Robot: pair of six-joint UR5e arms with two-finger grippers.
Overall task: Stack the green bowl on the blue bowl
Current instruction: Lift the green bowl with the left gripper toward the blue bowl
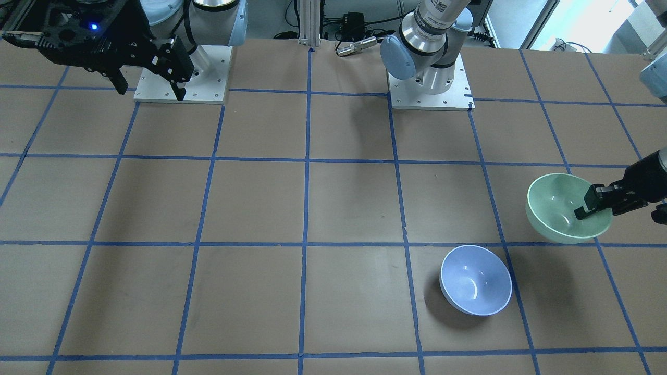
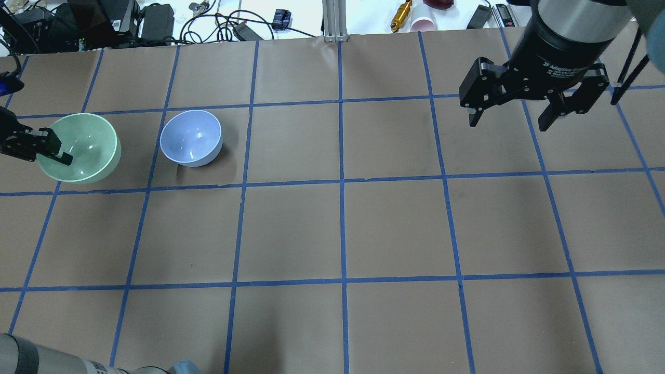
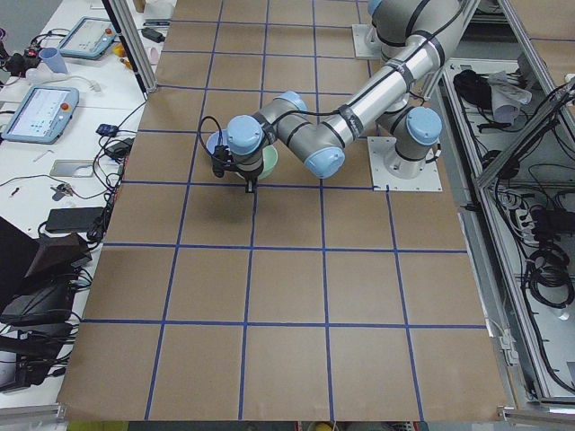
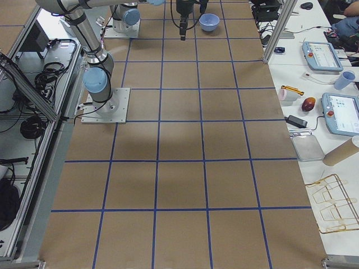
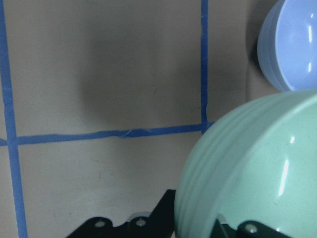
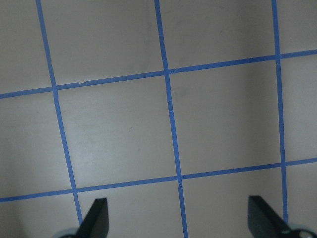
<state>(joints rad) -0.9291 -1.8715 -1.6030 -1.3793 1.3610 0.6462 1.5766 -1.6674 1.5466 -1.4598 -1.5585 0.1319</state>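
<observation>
The green bowl [image 1: 557,203] is pinched at its rim by my left gripper [image 1: 586,213], one finger inside and one outside. It looks slightly tilted and held a little above the table. The overhead view shows the green bowl [image 2: 85,143] and the left gripper [image 2: 57,156] at the far left. The blue bowl [image 1: 475,280] stands upright on the table close beside it, apart from it [image 2: 189,136]. The left wrist view shows the green bowl [image 5: 257,163] close up and the blue bowl [image 5: 292,44] beyond. My right gripper [image 2: 517,111] hangs open and empty, high above the table's other side.
The table [image 2: 343,228] is brown paper with a blue tape grid. Cables, chargers and small items [image 2: 156,21] lie past its far edge. The arm bases [image 1: 430,94] stand at the robot's side.
</observation>
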